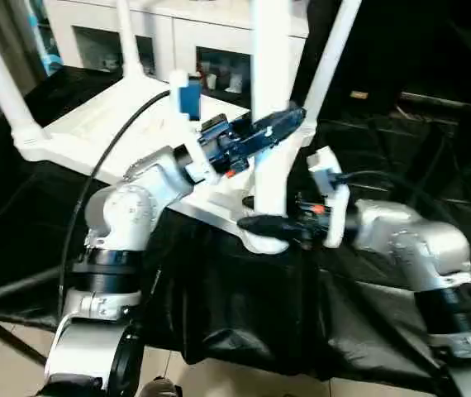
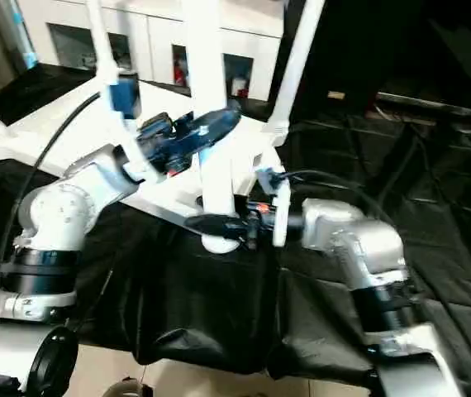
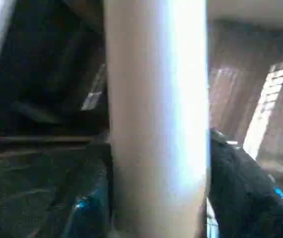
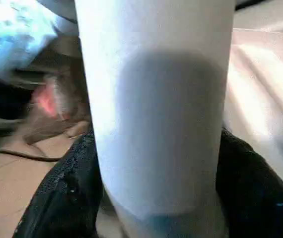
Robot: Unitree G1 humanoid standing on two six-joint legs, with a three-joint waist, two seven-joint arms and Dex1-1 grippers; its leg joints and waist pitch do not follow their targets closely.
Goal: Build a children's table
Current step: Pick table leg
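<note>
Left eye view shows you seating the last leg in the upturned children's table on the draped bench: both grippers, left gripper and right gripper, clasp it. Next, press straight down.

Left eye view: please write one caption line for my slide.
Both tools, left above right, close around the near leg of the upturned children's table at its corner socket.

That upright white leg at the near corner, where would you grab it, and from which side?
Grip the near leg on its straight round shaft, low near its corner socket, coming in level from either side. It stands upright, so fingers straddle it crosswise, as the left gripper and right gripper do.
</note>
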